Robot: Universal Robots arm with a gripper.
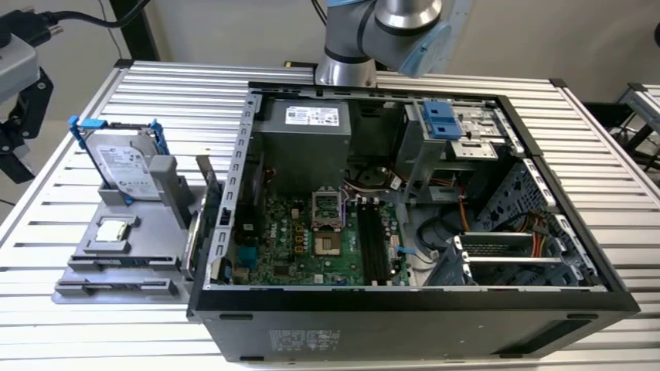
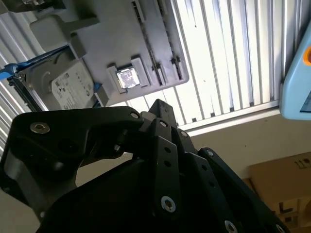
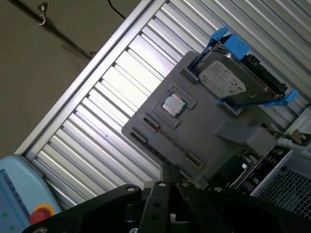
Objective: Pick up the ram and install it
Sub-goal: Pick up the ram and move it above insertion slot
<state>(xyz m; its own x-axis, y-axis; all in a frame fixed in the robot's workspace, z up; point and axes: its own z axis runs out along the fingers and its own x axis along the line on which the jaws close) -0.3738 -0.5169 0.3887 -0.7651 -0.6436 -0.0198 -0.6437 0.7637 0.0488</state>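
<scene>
Ram not yet lifted, so approach for the pick-up judged to be the step in hand. Black gripper in the foreground of both wrist views, fingertips drawn together to a point with nothing held between them. Hanging high over the slatted metal table, well apart from everything on it. Beyond the fingertips in the first wrist view, a gray fixture tray carrying a silver hard drive in a blue bracket and a small square processor chip lying flat in its recess. In the exterior view, ram a thin dark strip on edge in a tray slot, across the chip from the hard drive. Tray just beside an open computer case, on the exterior view's left of it. Inside the case, a green motherboard with long black memory slots, seemingly unfilled. For the pick-up, likely needed: fingers spread wider than the thin board, squared across its long edge, lowered straight over its middle, closed gently on the flat faces
</scene>
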